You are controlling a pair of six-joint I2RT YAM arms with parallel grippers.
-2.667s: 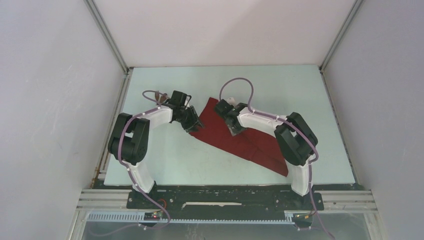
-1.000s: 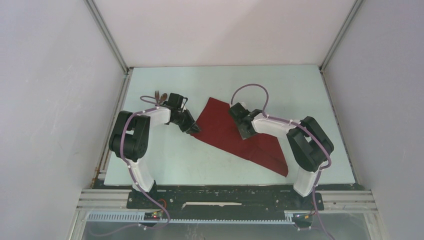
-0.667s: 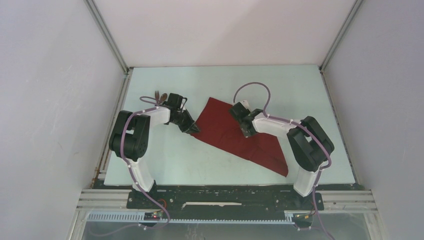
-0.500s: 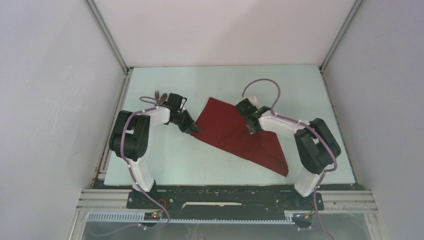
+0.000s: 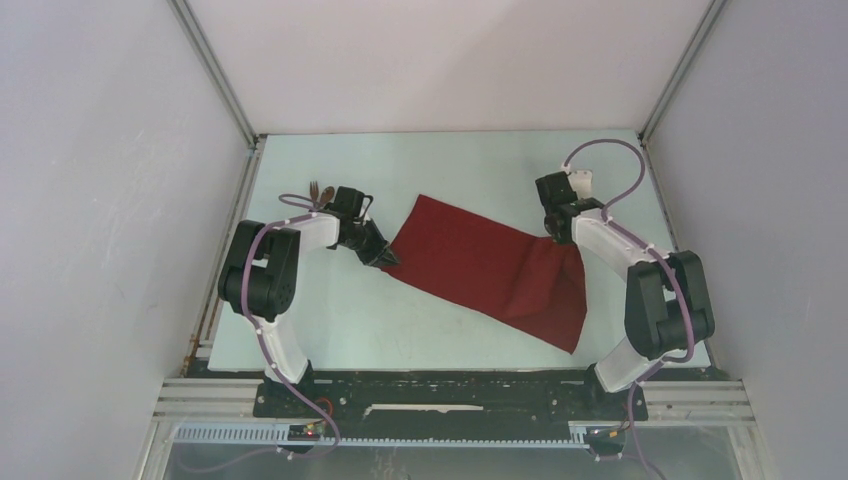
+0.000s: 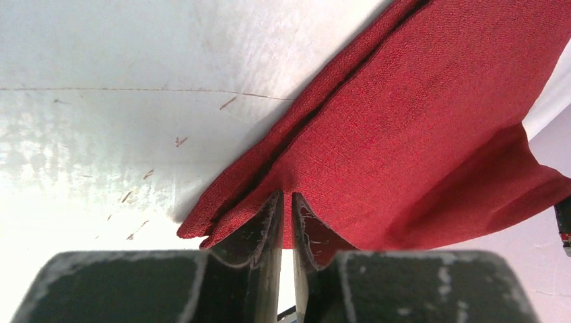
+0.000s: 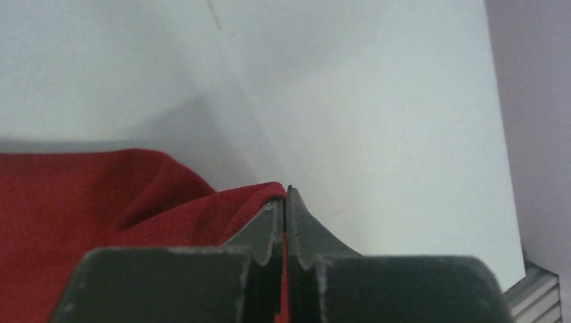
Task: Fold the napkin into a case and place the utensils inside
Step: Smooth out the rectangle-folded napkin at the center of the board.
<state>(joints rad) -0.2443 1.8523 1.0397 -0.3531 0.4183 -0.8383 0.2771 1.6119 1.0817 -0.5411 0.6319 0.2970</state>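
Observation:
The dark red napkin (image 5: pixel 480 265) lies spread across the middle of the table, stretched between my two grippers. My left gripper (image 5: pixel 385 257) sits at its left corner with the jaws nearly together, the left gripper (image 6: pixel 286 195) tips resting on the napkin near its edge. My right gripper (image 5: pixel 554 236) is shut on the napkin's back right corner and holds it raised; red napkin (image 7: pixel 101 202) shows between the right gripper (image 7: pixel 284 192) jaws. The dark brown utensils (image 5: pixel 318 190) lie behind my left arm, mostly hidden.
The pale table (image 5: pixel 450 160) is walled at the back and on both sides. The right arm (image 5: pixel 655 300) stands close to the right wall. A purple cable (image 5: pixel 600 150) loops above the right wrist.
My right gripper shut on the napkin and swept right and back, pulling the folded flap open into a wider sheet. My left gripper stayed at the left corner, its jaws narrowing.

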